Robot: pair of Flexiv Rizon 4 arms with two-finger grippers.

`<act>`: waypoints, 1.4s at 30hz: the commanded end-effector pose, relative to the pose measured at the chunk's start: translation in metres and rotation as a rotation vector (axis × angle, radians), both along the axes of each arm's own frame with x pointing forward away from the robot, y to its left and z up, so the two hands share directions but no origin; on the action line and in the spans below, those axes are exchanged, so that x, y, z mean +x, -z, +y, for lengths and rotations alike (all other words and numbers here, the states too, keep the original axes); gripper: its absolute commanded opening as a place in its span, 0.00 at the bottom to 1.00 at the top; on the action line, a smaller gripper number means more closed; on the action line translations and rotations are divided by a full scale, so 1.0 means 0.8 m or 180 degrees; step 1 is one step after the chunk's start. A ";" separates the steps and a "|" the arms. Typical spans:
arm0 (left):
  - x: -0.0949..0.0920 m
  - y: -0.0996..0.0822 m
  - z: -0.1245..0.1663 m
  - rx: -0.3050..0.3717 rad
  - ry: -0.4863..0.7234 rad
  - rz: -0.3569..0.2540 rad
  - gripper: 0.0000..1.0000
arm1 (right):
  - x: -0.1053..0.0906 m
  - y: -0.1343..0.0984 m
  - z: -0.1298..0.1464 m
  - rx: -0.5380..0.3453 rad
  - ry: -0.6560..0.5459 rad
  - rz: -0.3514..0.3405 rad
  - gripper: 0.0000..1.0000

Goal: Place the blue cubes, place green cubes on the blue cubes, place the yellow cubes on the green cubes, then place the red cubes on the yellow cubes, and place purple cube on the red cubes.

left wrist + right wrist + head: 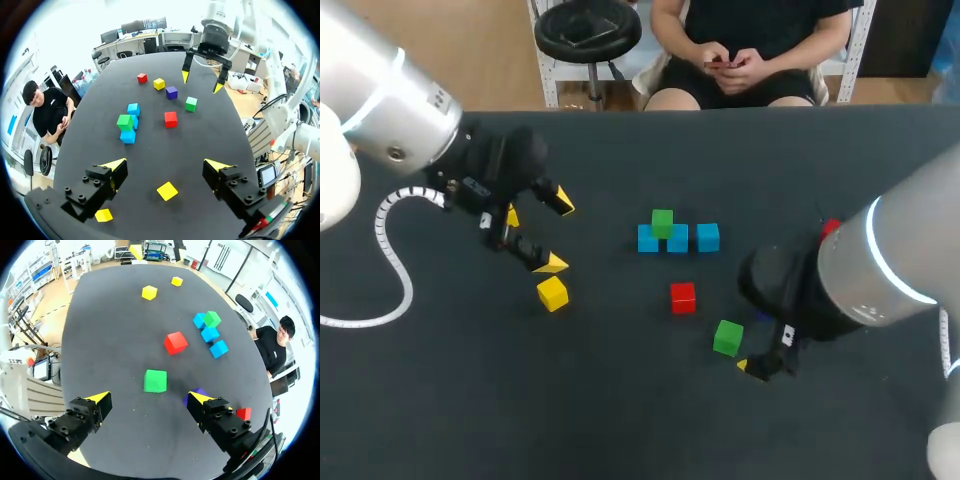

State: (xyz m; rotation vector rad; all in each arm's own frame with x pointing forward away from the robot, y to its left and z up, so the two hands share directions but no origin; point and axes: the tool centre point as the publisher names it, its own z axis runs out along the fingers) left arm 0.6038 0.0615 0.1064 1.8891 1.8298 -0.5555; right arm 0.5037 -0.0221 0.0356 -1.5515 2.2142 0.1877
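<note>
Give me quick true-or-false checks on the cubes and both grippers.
1. A green cube sits on the blue cubes. True.
2. The left gripper holds a yellow cube. False: it is open, and the yellow cube lies loose on the table under it.
3. A red cube rests on that green cube. False: the red cube lies on the table, apart.
4. The right gripper is open, with a second green cube ahead of it. True.

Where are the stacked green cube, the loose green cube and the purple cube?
stacked green cube (662, 218), head view, top face.
loose green cube (728, 333), head view, top face.
purple cube (171, 90), left wrist view, top face.
</note>
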 end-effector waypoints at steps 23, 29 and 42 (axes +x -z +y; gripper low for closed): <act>0.001 0.000 0.001 -0.0006 0.0008 0.0000 1.00 | 0.036 0.051 0.015 0.0072 0.0090 -0.0160 1.00; 0.001 0.000 0.001 -0.0006 0.0008 0.0000 1.00 | 0.036 0.051 0.016 0.0077 0.0114 -0.0148 0.78; 0.001 0.000 0.001 -0.0006 0.0008 0.0000 1.00 | 0.040 0.055 0.018 0.0122 0.0139 -0.0109 0.38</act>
